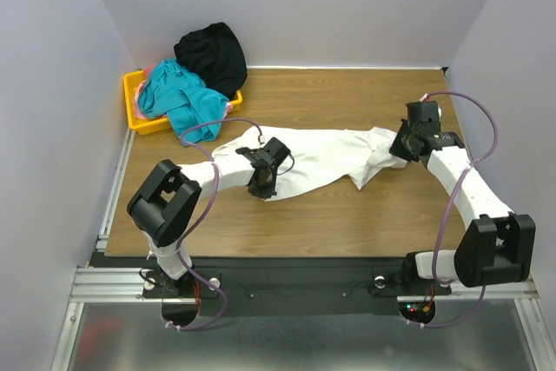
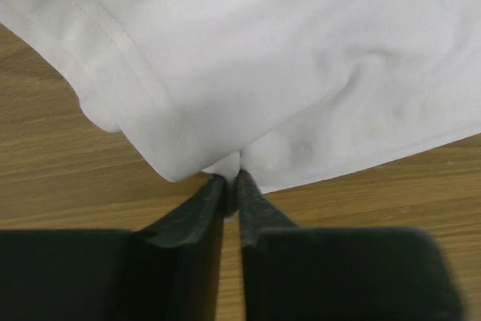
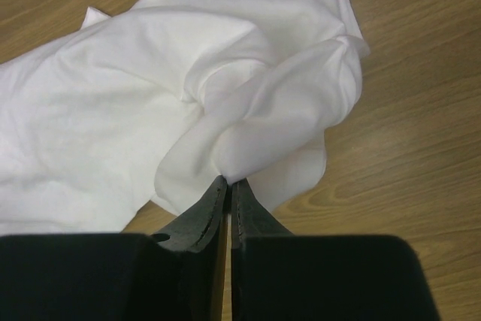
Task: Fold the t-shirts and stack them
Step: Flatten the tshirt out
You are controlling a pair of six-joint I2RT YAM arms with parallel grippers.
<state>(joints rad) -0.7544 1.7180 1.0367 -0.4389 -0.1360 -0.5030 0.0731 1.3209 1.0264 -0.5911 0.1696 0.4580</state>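
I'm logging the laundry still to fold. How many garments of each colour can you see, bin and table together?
white shirt: 1
black shirt: 1
teal shirt: 1
pink shirt: 1, mostly hidden
Total: 4 visible

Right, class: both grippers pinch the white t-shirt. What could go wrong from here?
1. The left gripper and right gripper each hold only a small fold of the white t-shirt at their fingertips; it could slip free when pulled.
2. The cloth is bunched and twisted beside the right gripper, so folding now would likely trap creases.
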